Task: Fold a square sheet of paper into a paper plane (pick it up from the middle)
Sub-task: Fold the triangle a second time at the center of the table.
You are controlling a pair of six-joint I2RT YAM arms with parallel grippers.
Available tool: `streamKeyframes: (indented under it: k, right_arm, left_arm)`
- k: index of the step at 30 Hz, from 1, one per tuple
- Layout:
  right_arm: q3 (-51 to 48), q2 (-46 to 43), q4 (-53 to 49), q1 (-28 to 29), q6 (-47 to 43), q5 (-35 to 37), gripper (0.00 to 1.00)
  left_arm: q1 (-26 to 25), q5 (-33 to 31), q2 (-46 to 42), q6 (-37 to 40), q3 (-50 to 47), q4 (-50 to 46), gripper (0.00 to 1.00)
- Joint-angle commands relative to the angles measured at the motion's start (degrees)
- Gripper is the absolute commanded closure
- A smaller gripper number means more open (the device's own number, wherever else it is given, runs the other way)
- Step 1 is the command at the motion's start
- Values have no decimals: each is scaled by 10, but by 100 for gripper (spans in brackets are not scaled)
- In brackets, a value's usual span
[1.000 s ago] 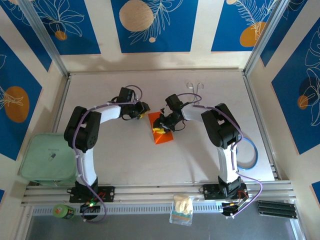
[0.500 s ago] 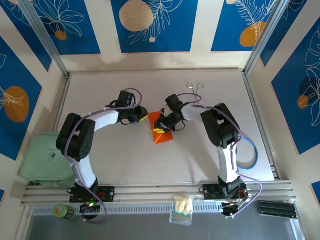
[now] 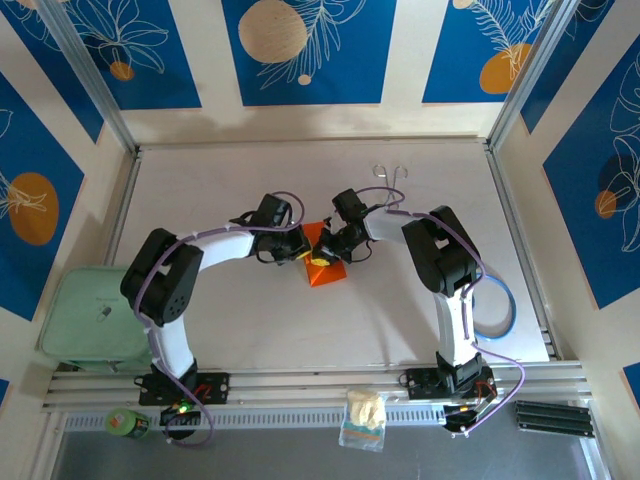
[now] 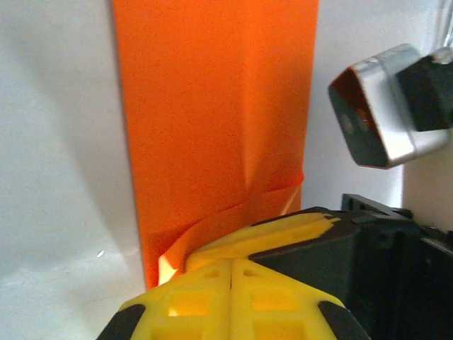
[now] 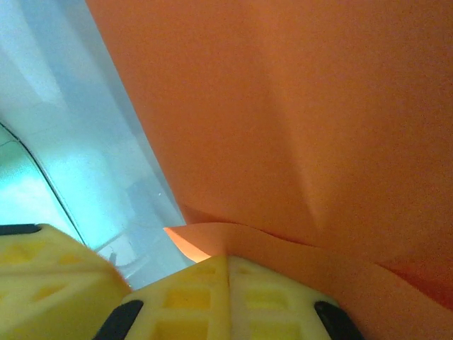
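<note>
Orange and creased, the thin paper sheet (image 3: 326, 272) lies on the white table (image 3: 250, 320); the right gripper (image 3: 331, 250) pinches a lifted edge, jaws tight, and the left gripper is shut beside it.

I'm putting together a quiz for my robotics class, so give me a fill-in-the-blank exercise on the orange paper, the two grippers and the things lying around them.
1. The left gripper and the right gripper are both ____, but only the right one holds the square sheet of paper.
2. The metal tongs lie ____ from the arm bases than the paper does.
3. The pale green box sits off the table edge beside the ____ arm.

Missing words: shut; farther; left.
</note>
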Motion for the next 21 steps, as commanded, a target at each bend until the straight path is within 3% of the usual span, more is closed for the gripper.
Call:
streamKeyframes:
  k: [1, 21]
  right_arm:
    - [-13, 18, -29, -4, -3, 17, 98]
    - [-16, 3, 1, -7, 5, -10, 98]
  left_arm:
    - [-6, -7, 19, -1, 0, -20, 100]
    - [-7, -40, 62, 26, 27, -77, 100]
